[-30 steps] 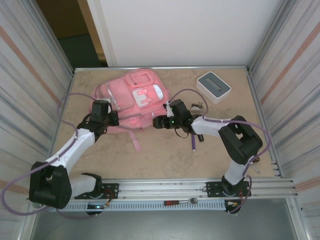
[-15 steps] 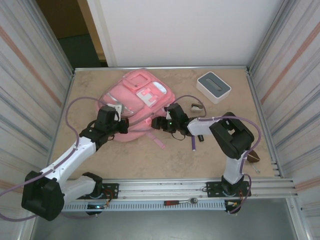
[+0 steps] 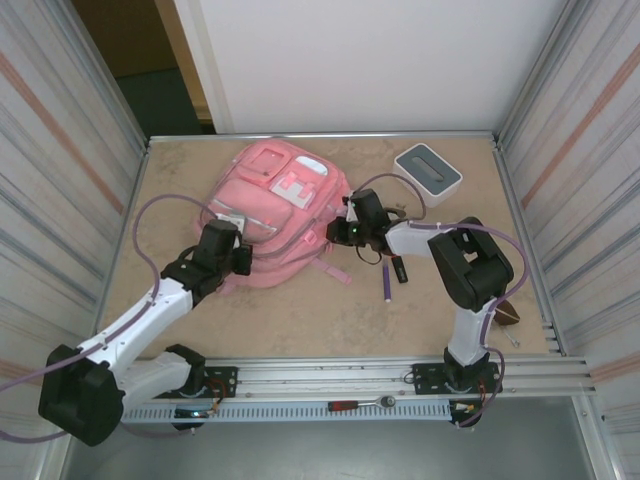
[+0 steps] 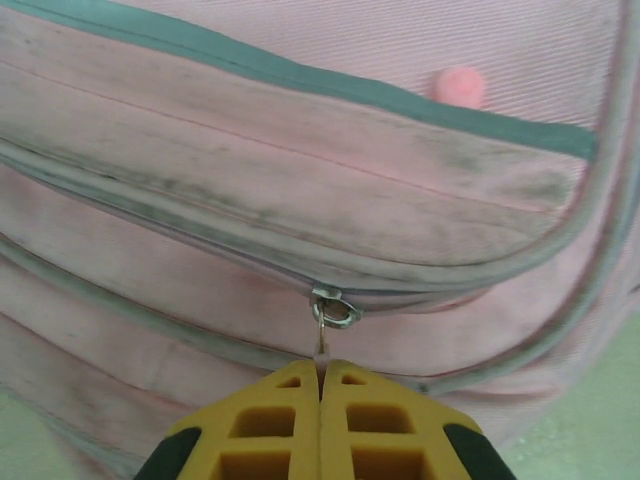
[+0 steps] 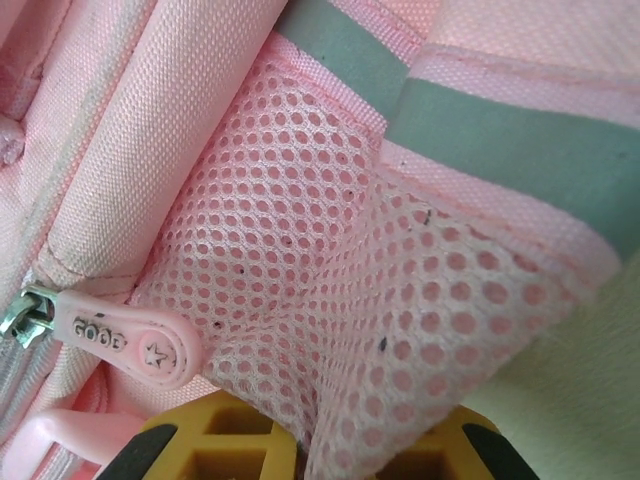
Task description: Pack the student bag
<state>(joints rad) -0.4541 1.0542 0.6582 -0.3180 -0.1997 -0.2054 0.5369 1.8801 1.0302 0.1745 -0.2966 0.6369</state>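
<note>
From above, the student bag [image 3: 280, 205] lies flat on the mottled beige table [image 3: 300, 320], just left of centre. It's a big soft pink fabric backpack with a small white patch on its front. The left pincer [image 3: 240, 258] is at the bag's near edge, and the right pincer [image 3: 336, 232] is pressed up against its right side. Off at the far right sits a white-and-grey box [image 3: 428, 172] with rounded corners, well apart from the bag. A purple pen [image 3: 386, 285] and a short black stick [image 3: 400, 270] lie on the table beside the right arm. Any lettering is too small to read from up here.

Over to the left wrist: fine pink twill, smudged grey along the seams, with grey-green piping curving across it. A metal ring [image 4: 335, 310] hangs off the zip slider. The thin zip pull [image 4: 322, 345] below it runs straight down into the yellow honeycomb fingers [image 4: 270, 430], and the jaws are pressed together, pinching that pull.

Right wrist now: a pink mesh pocket [image 5: 330, 300] full of round holes, bunched and folded, with a grey-green band above it. A rubbery pink zip tab [image 5: 130, 340] at lower left is embossed "GOOD" with a star beside it, and it sits on a metal slider [image 5: 25, 315]. The mesh dips down between the yellow fingers [image 5: 230, 450], which stand almost together with the fabric nipped in the slit
</note>
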